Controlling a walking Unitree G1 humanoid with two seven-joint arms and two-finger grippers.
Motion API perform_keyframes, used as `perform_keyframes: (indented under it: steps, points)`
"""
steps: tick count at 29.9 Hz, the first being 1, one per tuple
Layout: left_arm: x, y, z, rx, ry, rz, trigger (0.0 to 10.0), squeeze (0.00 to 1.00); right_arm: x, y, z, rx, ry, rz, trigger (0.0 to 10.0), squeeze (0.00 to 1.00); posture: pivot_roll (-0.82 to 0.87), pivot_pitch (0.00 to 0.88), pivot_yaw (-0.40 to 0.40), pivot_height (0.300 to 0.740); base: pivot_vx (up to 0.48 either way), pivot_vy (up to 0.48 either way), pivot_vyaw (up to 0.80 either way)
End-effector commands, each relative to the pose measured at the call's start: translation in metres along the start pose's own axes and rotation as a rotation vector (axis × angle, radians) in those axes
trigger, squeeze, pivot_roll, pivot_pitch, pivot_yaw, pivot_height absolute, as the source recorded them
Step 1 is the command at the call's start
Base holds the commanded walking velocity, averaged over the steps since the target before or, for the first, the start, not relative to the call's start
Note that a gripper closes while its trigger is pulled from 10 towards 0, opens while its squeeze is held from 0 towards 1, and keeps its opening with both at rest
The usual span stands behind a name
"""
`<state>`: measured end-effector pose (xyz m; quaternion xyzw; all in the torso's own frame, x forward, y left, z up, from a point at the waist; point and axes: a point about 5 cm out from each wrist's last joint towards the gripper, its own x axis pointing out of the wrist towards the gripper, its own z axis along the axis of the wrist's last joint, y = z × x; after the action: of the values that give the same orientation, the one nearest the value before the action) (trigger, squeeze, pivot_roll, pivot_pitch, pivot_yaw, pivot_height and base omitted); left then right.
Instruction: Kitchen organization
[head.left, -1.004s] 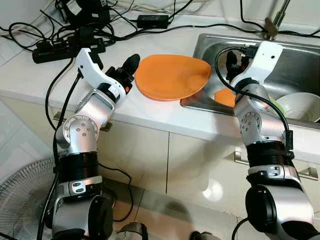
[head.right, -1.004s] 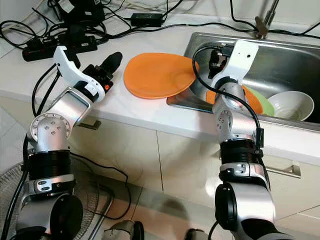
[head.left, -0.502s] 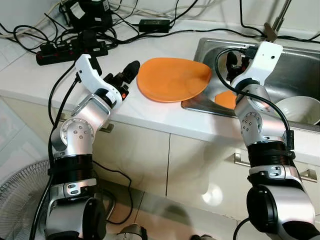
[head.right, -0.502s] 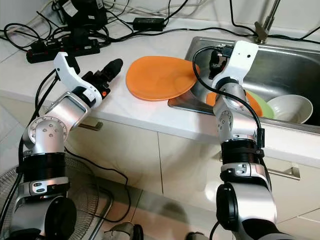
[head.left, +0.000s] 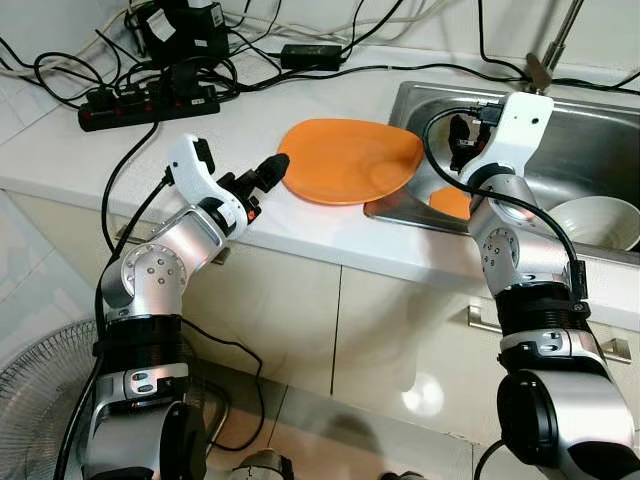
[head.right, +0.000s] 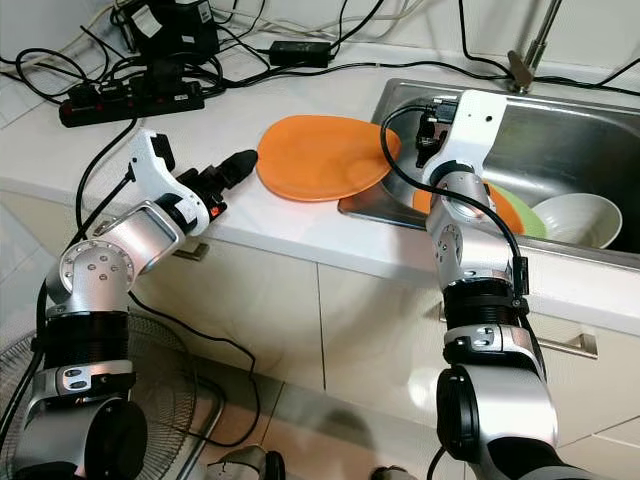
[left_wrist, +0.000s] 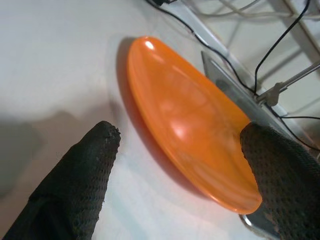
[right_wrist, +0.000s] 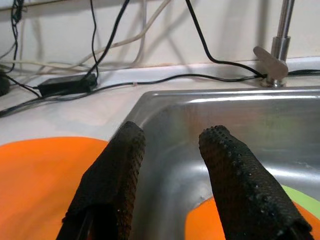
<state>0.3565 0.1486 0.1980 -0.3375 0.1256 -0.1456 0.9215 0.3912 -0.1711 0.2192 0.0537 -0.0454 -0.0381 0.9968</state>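
left eye view: the steel sink (head.left: 590, 130) is the landmark. the white bench (head.left: 120, 150) runs out from the sink's left rim, and the orange plate (head.left: 345, 160) lies there with one edge overhanging that rim, likely so it can be gripped. the left tool (head.left: 268, 175), released and empty, sits just beside the plate's far-from-sink edge. the right tool (right_wrist: 170, 165), released too, hangs over the sink's near-left corner.

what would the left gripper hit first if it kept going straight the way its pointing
Most likely the orange plate: the left gripper points at its near rim with fingers open, on the counter beside the sink.
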Motion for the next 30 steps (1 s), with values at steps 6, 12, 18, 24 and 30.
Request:
perform_keyframes:
  steps: [6, 12, 18, 24, 30]
  points:
    - [0.001, -0.003, 0.002, -0.095, 0.06, -0.012, 10.0, 0.0, 0.0, -0.006, -0.008, -0.089, 0.042, -0.017, 10.0, 0.0, 0.12, 0.088, 0.04, 0.74, 0.0, 0.0, 0.0]
    - [0.001, -0.009, 0.01, -0.123, 0.103, -0.05, 10.0, 0.0, 0.0, -0.004, -0.012, -0.162, 0.056, -0.008, 10.0, 0.0, 0.13, 0.102, 0.042, 0.74, 0.0, 0.0, 0.0]
    - [0.004, -0.008, 0.015, -0.132, 0.186, -0.033, 10.0, 0.0, 0.0, 0.0, -0.015, -0.238, 0.067, 0.027, 10.0, 0.0, 0.13, 0.117, 0.046, 0.74, 0.0, 0.0, 0.0]
    - [0.006, -0.007, 0.016, -0.131, 0.238, 0.003, 10.0, 0.0, 0.001, 0.006, -0.016, -0.295, 0.065, 0.063, 10.0, 0.0, 0.14, 0.124, 0.046, 0.74, 0.0, 0.0, 0.0]
    - [0.011, -0.004, 0.014, -0.166, 0.27, 0.02, 10.0, 0.0, 0.001, 0.012, -0.02, -0.325, 0.071, 0.094, 10.0, 0.0, 0.14, 0.13, 0.046, 0.74, 0.0, 0.0, 0.0]
